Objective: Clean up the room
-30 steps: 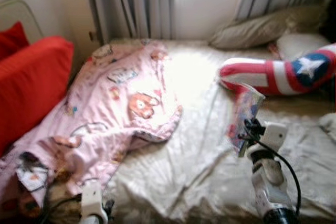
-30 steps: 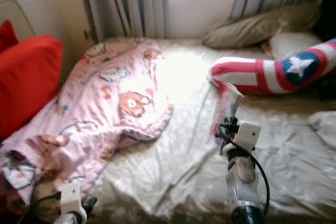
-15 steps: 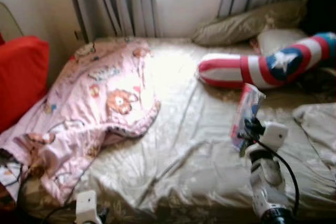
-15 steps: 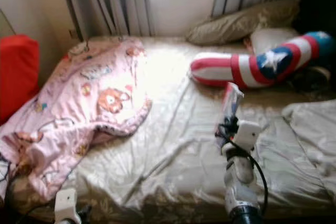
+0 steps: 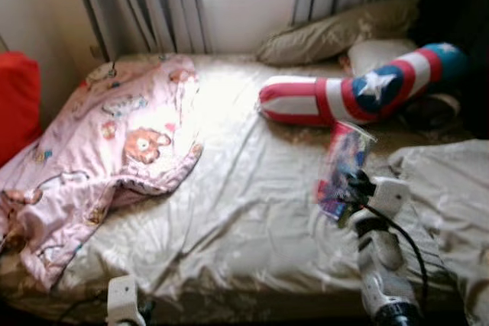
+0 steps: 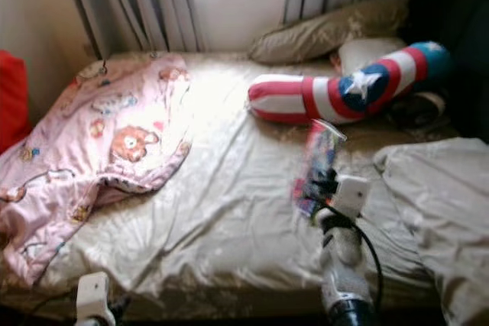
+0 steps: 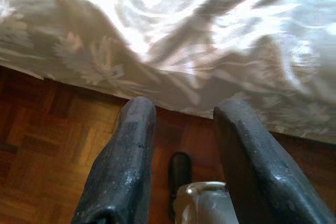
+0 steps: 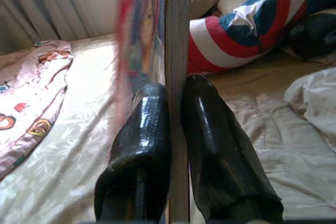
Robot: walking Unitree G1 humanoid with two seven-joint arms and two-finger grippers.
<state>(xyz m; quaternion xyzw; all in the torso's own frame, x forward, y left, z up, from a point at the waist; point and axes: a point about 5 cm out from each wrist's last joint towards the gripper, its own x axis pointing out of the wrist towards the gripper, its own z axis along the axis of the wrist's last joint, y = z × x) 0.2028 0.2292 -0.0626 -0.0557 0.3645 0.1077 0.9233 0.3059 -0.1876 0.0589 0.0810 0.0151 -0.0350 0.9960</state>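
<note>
Right wrist view: we see our right gripper clamped on a thin book, the two black fingers pressed flat against its covers so that it stands on edge, page edges toward the wrist. Held upright like this, the book clears the bed and can be carried without dragging on the sheet. In the left eye view the book hangs above the bed at about 4 o'clock from the frame's centre, with the striped star cushion beyond it at 1 o'clock and a beige pillow against the curtains at 12 o'clock. A pink printed blanket lies crumpled at 9 o'clock, its edge trailing off the mattress; a rumpled beige cover sits at 3 o'clock. Our left gripper hangs low beside the bed with its fingers apart and empty, over a parquet floor. We judge that the book awaits a proper resting place.
</note>
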